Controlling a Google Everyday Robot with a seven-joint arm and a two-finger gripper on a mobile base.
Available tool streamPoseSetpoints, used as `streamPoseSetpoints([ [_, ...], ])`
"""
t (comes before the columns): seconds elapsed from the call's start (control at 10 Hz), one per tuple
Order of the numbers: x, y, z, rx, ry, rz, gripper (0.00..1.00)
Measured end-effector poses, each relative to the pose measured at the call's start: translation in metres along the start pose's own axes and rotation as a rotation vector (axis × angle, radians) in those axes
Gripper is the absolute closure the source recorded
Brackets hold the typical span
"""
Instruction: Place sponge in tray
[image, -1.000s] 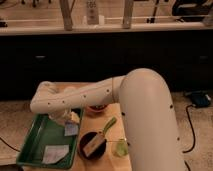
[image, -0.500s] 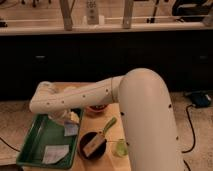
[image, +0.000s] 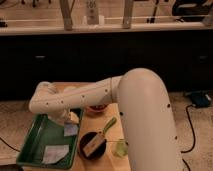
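The green tray lies at the table's front left, with a whitish flat sheet in its near part. My gripper points down over the tray's right side at the end of the white arm, which reaches in from the right. It is opening to let go of the small pale blue-grey sponge, which hangs just below it, above the inside of the tray near the right rim.
A round black bowl with a tan block in it stands right of the tray. A green-handled tool leans on it. A pale green item lies to the right, and a red bowl sits behind under the arm.
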Motion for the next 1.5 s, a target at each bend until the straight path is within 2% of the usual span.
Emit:
streamPoseSetpoints([
  [0.5, -0.001, -0.019, 0.000, 0.019, -0.008, -0.054, 0.28],
  [0.6, 0.000, -0.022, 0.000, 0.022, -0.008, -0.063, 0.22],
  [1.2, 0.004, -0.029, -0.004, 0.041, -0.015, -0.100, 0.20],
  [1.5, 0.010, -0.026, -0.009, 0.063, -0.019, -0.064, 0.20],
])
